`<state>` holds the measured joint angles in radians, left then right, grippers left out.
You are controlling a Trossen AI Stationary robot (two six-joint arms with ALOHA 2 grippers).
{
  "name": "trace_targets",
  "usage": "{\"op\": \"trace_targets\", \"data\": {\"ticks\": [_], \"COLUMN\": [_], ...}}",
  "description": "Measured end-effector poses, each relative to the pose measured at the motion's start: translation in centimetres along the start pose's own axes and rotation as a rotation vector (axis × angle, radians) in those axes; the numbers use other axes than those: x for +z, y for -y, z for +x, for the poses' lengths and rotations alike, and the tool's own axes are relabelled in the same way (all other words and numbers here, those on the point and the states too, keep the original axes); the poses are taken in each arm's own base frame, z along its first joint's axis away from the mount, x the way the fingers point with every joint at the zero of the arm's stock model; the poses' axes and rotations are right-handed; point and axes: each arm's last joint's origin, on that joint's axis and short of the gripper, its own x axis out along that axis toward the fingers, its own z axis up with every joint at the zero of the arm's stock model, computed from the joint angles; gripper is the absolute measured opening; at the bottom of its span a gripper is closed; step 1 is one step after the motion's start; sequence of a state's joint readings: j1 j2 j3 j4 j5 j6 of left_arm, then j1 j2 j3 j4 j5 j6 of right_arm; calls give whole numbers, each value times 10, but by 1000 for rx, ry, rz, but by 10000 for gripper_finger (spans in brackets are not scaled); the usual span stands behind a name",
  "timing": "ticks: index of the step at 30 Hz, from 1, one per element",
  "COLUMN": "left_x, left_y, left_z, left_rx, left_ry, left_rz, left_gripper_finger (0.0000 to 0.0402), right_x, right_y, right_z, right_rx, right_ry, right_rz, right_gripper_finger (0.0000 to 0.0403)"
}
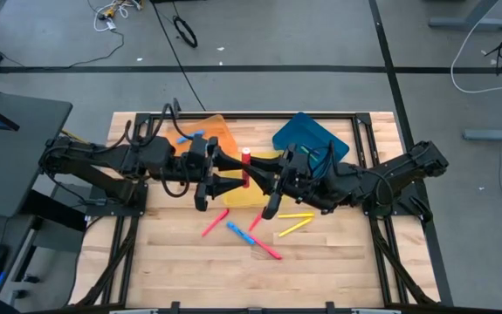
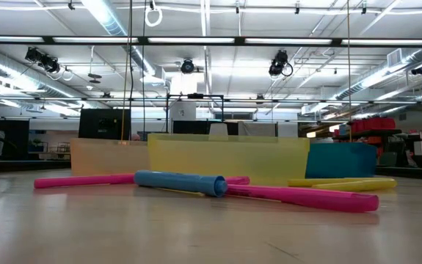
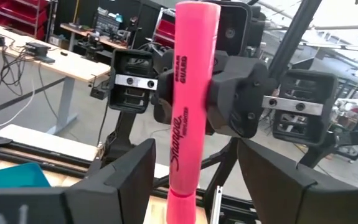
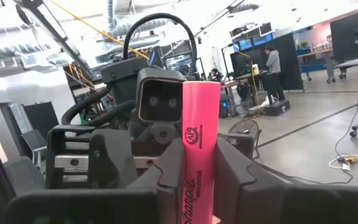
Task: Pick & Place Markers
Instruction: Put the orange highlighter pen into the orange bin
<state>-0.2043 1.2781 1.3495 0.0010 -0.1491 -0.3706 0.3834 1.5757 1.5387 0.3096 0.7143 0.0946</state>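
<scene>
Table (image 1: 189, 262): wooden top, both arms met over its middle, in front of the trays. Three trays are counted along the far side: orange tray (image 1: 220, 131), yellow tray (image 2: 225, 158), blue tray (image 1: 307, 131).

Key relation: one pink marker (image 1: 245, 166) is held upright between the two grippers, long axis vertical. It sits dead centre, so neither arm is nearer.

Left gripper (image 1: 224, 174): comes in from the left. In the left wrist view its fingers (image 3: 126, 171) are seen spread apart on both sides of the marker, with clear gaps, not clamped.

Right gripper (image 1: 272, 179): comes in from the right. In the right wrist view its fingers (image 4: 241, 177) are pressed against the marker on both sides, so the marker is judged to be carried by the right gripper alone. A handover is judged to be in hand; the next move turns on one pair of fingers being closed or released along that vertical axis without the marker being tipped.

Loose markers counted on the table in the high view: about three pink (image 1: 215, 223), one blue (image 1: 239, 232), two yellow (image 1: 296, 227). At least one blue marker (image 1: 188, 138) lies in the orange tray; more there cannot be told.
</scene>
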Motion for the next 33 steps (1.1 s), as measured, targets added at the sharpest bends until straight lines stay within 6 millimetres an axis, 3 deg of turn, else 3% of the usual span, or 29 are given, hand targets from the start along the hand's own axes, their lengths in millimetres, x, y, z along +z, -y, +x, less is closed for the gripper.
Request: {"op": "trace_targets", "data": {"ticks": [16, 25, 33], "left_x": [-3, -2, -2], "left_y": [-6, -6, -6], "left_z": [9, 9, 9], "left_rx": [-23, -23, -24], "left_ry": [-12, 0, 0], "left_rz": [0, 29, 29], "left_gripper_finger": [144, 73, 87], "right_x": [0, -1, -1], "right_y": [1, 1, 1], "right_z": [3, 3, 3], "right_rx": [20, 17, 19], "right_ry": [7, 5, 3], "right_rz": [11, 8, 5], "right_gripper_finger": [52, 52, 57]}}
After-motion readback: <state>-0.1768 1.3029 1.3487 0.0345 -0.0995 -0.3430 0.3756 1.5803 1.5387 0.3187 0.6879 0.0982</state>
